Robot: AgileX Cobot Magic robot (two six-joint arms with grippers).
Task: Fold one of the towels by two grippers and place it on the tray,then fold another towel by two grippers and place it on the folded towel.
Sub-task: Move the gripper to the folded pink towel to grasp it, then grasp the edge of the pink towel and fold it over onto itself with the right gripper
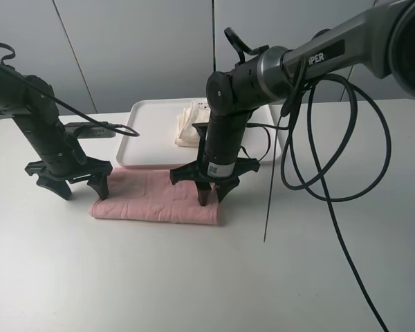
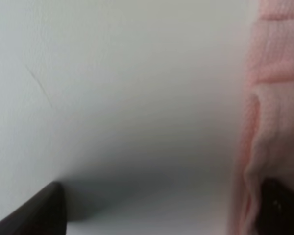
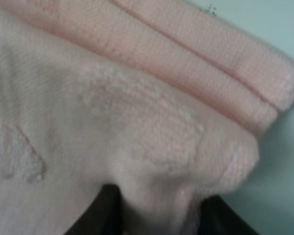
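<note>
Pink towel [image 1: 149, 202] lies folded on the table [image 1: 124, 277] just in front of the tray [image 1: 142, 149].
My left gripper [image 1: 79, 187] stands spread wide at the towel's left edge, holding nothing. The cream towel [image 1: 187, 124] lies behind on the tray. My right gripper [image 1: 213, 195] looks pinched on a bunched fold near the right end, though that view is blurry.

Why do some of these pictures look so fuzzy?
Exterior high view: sharp, evenly lit, soft shadow along the pink towel. Left wrist view: camera probably too close, so the towel edge and left gripper smear. Right wrist view: also too close, towel loops blur, right gripper just dark blobs.
</note>
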